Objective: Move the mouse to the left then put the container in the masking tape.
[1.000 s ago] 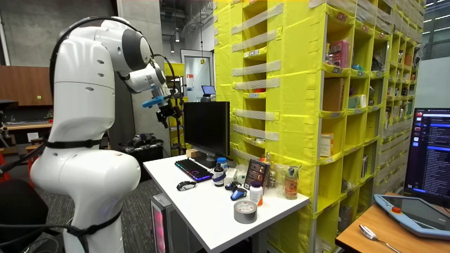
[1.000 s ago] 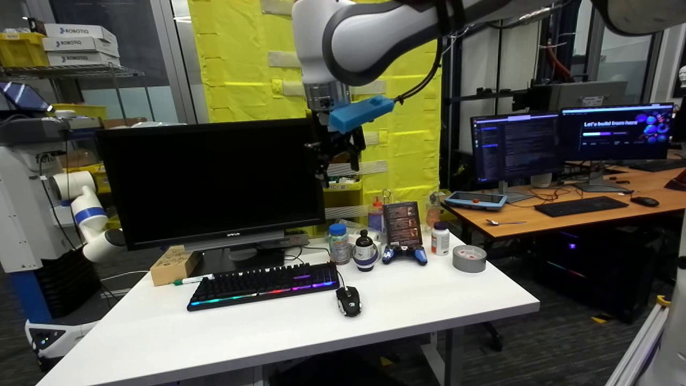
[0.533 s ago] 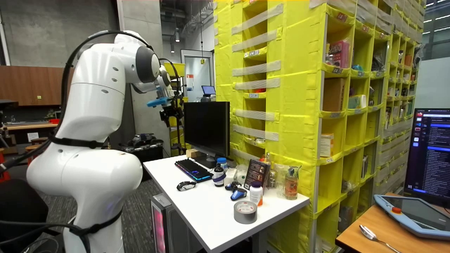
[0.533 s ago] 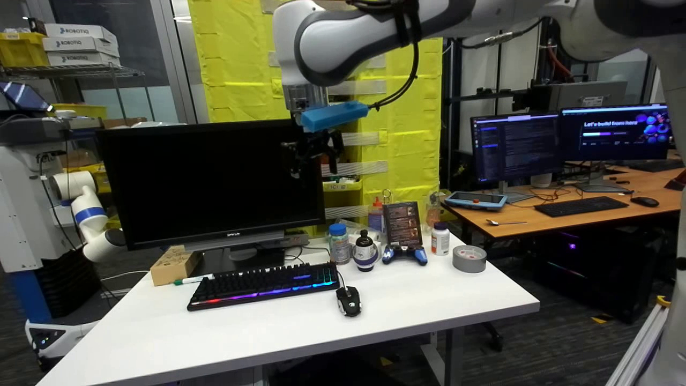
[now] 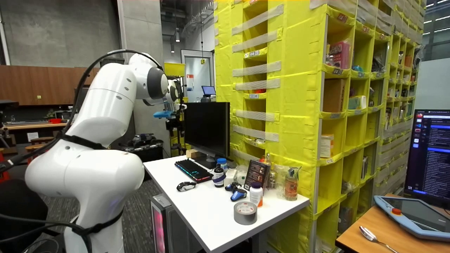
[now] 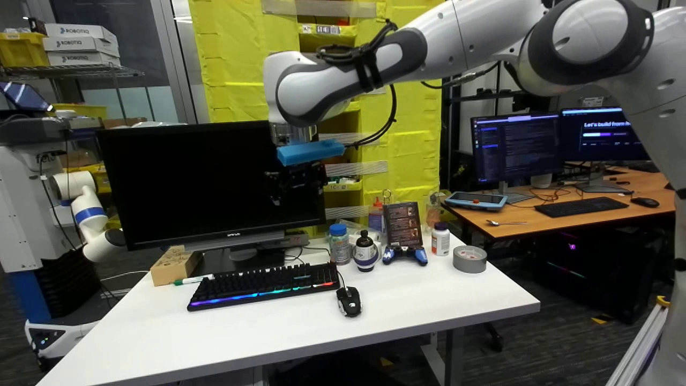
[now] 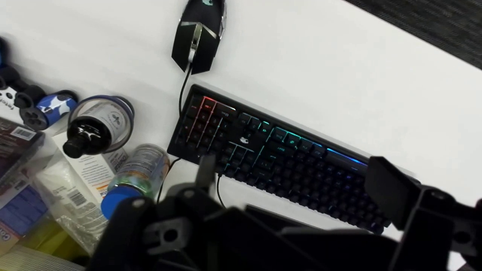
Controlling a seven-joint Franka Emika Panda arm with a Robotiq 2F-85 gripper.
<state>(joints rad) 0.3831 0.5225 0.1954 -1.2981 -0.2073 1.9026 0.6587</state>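
The black mouse (image 6: 349, 302) lies on the white desk at the near right corner of the keyboard; it also shows at the top of the wrist view (image 7: 199, 37). The container, a small white round tub with a purple cap (image 5: 256, 194), stands upright in both exterior views. The grey masking tape (image 5: 245, 217) lies flat beside it near the desk's end, also in an exterior view (image 6: 469, 261). Both are out of the wrist view. My gripper (image 7: 297, 181) is open and empty, high above the keyboard and in front of the monitor, away from the mouse.
The lit keyboard (image 7: 263, 150) lies below the gripper, with the large monitor (image 6: 209, 182) behind. A brown bottle (image 6: 365, 252), a blue-capped jar (image 6: 338, 246), a blue game controller (image 6: 404, 254) and an upright dark case (image 6: 403, 222) stand along the back of the desk (image 6: 241, 338).
The arm has lowered, and the gripper has shifted left and down in front of the monitor in an exterior view. The mouse, container and tape have not moved.
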